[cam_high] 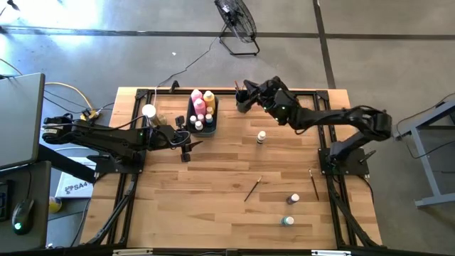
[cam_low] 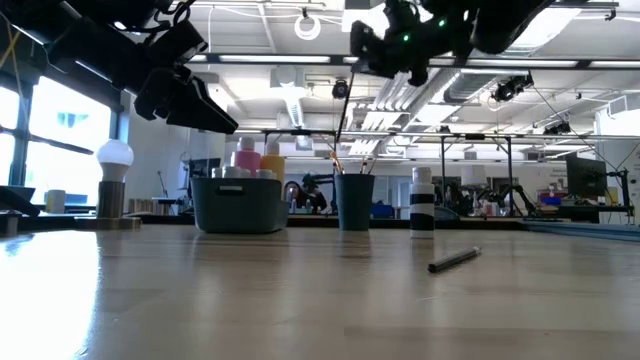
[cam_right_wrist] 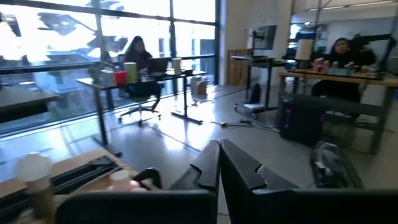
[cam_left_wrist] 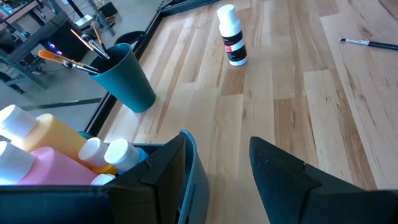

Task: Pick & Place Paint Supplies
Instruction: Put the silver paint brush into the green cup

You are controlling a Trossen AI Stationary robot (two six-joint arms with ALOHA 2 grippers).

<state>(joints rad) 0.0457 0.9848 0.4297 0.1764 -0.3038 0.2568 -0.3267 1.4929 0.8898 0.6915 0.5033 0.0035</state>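
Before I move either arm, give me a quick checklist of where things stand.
1. Left gripper open, nothing between its fingers: ok.
2. Right gripper shut and raised near the cup: ok; whether it holds a brush, cannot tell.
3. Bin upright with pink bottle and yellow bottle inside: ok.
4. Cup upright, brushes in it: ok.
5. All supplies put away: not ok; three small bottles and two brushes remain on the table.

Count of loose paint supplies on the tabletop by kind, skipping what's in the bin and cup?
Small white-capped paint bottles: 3
Paintbrushes: 2
Total: 5
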